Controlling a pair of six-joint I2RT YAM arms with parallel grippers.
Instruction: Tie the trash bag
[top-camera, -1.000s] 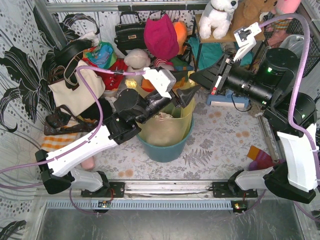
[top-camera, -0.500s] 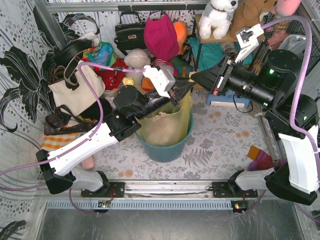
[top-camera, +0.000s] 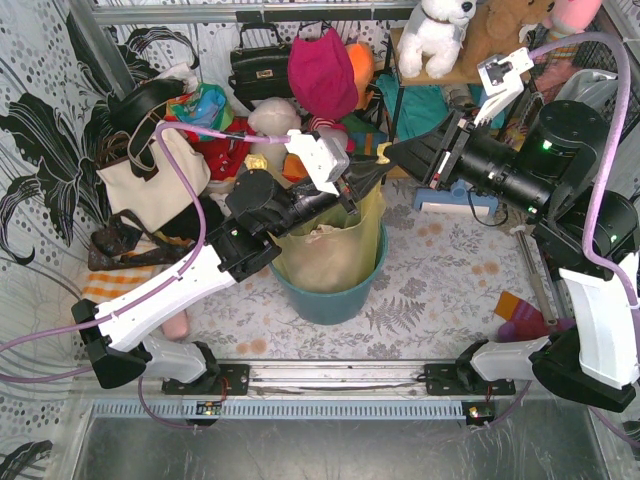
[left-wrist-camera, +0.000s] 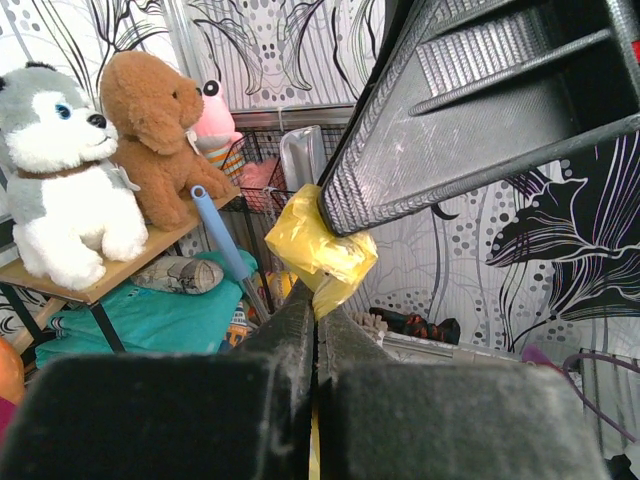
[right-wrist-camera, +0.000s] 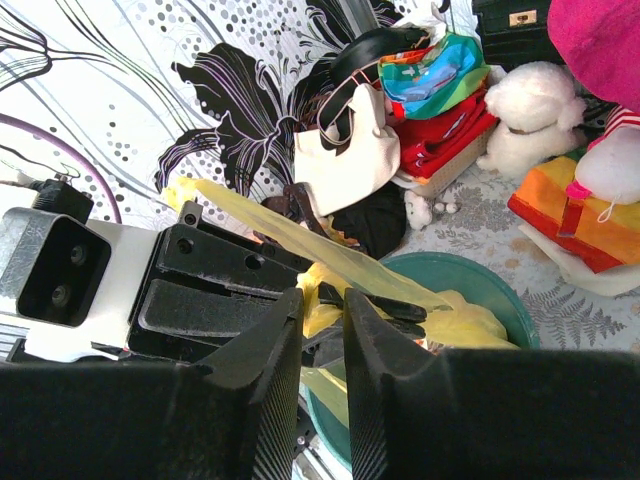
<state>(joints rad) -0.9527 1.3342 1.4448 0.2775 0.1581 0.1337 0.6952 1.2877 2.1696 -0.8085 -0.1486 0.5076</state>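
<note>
The trash bag (top-camera: 335, 248) sits inside the teal bin (top-camera: 330, 298). Its yellow-green plastic stands up over the bin's rim, and something pale shows through it. Above the far rim of the bin, the left pincer (left-wrist-camera: 315, 305) is pressed together on a thin strip of the bag's mouth. A little to the right, also above the bin's far side, the right pincer (right-wrist-camera: 322, 310) is closing on another twisted yellow strip. The two pincers are just beside each other. The bin stands on the flowered counter (top-camera: 440, 270).
</note>
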